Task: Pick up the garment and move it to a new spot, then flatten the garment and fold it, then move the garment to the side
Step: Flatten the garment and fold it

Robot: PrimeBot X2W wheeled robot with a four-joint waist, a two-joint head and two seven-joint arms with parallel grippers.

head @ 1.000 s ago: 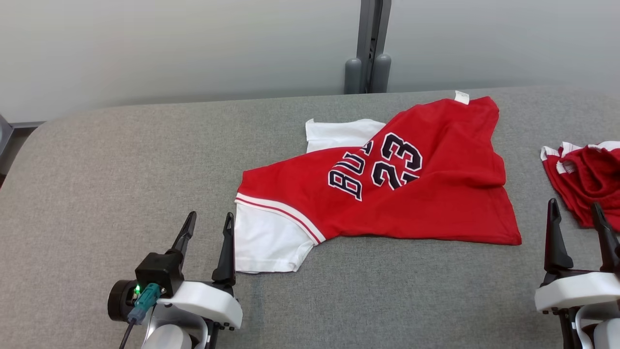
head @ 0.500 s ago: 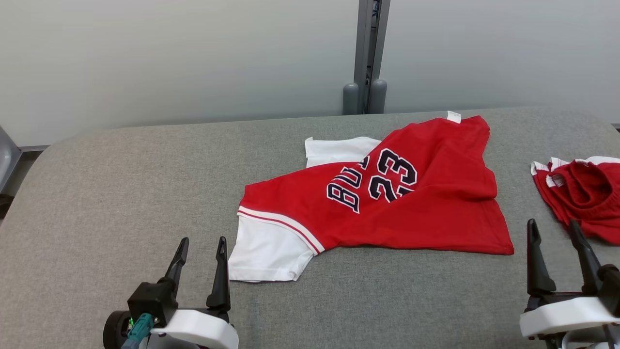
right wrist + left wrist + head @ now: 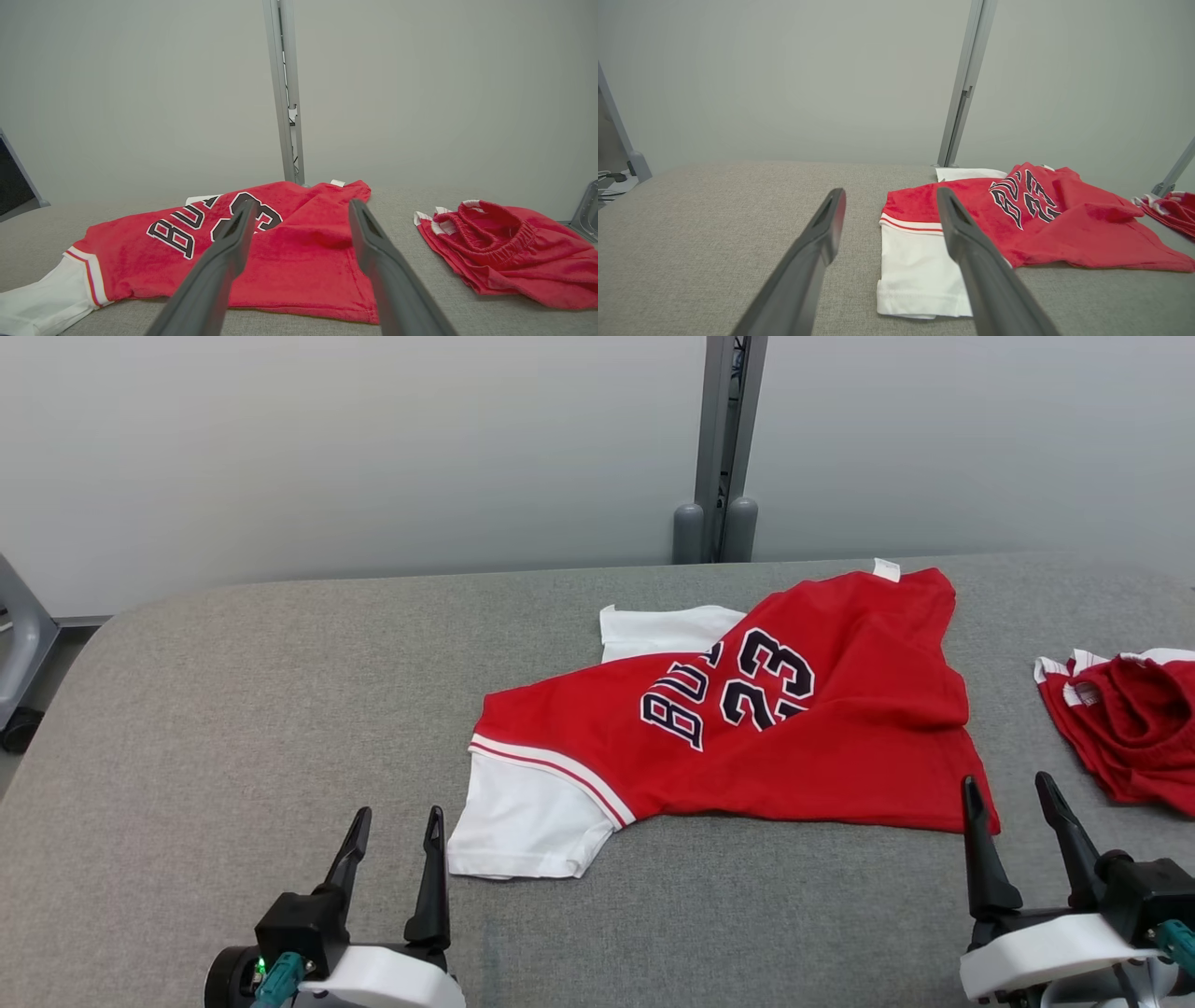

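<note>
The garment (image 3: 794,737) is a red jersey with white sleeves and dark "23" lettering, lying rumpled and skewed across the middle of the grey table (image 3: 233,709). My left gripper (image 3: 396,821) hovers open at the lower left, just beside the near white sleeve (image 3: 523,821). In the left wrist view that garment (image 3: 1041,228) lies ahead and to the right of the left gripper (image 3: 887,205). My right gripper (image 3: 1006,786) is open at the lower right, by the jersey's near right corner. In the right wrist view the garment (image 3: 280,252) lies under and ahead of the right gripper (image 3: 301,210).
A bunched pair of red shorts (image 3: 1130,719) with white trim lies at the table's right edge, also seen as the red shorts (image 3: 504,247) in the right wrist view. A grey post (image 3: 724,448) stands behind the table against the pale wall. A grey frame leg (image 3: 23,653) stands at far left.
The head camera has tilted, shifting the whole picture down. My right gripper has moved left, from beside the shorts to the jersey's near right corner. The garment lies as before.
</note>
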